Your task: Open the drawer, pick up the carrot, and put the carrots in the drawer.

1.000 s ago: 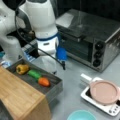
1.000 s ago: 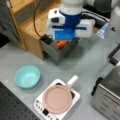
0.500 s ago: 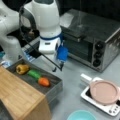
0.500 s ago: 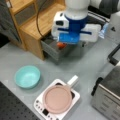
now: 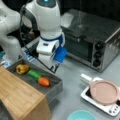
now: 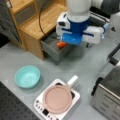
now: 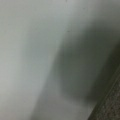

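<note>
The drawer (image 5: 53,88) stands pulled out at lower left in a front view, its grey front edge facing the bare table (image 5: 72,100). Inside it lie the pepper (image 5: 22,69), the green vegetable (image 5: 34,74) and the carrot (image 5: 44,81) in a row, the carrot nearest the front wall. The gripper (image 5: 54,68) hangs just above and to the right of the carrot, near the drawer's far rim, holding nothing; its fingers are fully parted. In a front view the drawer (image 6: 51,48) juts from the cabinet (image 6: 37,23) at upper left, with the carrot (image 6: 61,44) peeking out under the arm's blue wrist. Open grey table lies between the drawer front and the bowl (image 6: 27,76), the hot plate (image 6: 57,100) and the oven (image 5: 95,40). The wrist view shows only blurred grey surface with a dark shadow.
</note>
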Controlling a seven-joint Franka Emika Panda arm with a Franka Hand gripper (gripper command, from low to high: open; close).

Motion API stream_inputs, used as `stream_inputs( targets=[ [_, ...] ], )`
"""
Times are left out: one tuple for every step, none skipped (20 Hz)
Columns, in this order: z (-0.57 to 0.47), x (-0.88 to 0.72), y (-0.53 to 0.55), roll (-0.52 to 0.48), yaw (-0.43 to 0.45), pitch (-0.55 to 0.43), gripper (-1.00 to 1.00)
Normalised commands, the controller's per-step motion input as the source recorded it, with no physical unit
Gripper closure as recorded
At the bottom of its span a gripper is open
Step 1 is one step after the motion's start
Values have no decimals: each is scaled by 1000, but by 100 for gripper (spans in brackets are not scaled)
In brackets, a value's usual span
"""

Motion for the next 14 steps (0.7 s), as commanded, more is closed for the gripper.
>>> stream_inputs(
  targets=[
    [-55,-254,122,230,-310,5,-100],
    [-63,-245,133,198,-320,-9,-100],
    [-66,-236,133,175,-302,-21,-100],
    [-90,-238,136,129,-291,-57,-100],
    [-102,-236,134,109,-270,-73,-100],
    [-128,-246,138,75,-272,-109,-100],
    [-140,-250,142,64,-257,-122,-100],
    [-164,-266,146,49,-241,-146,-100],
    [-189,-283,155,39,-230,-159,-100],
    [-217,-304,165,37,-221,-176,-100],
    [-227,-311,172,37,-206,-185,-100],
    [-239,-323,186,36,-206,-199,-100],
    [-248,-336,210,3,-245,-224,-100],
    [-246,-338,223,-5,-246,-235,-100]
  ],
)
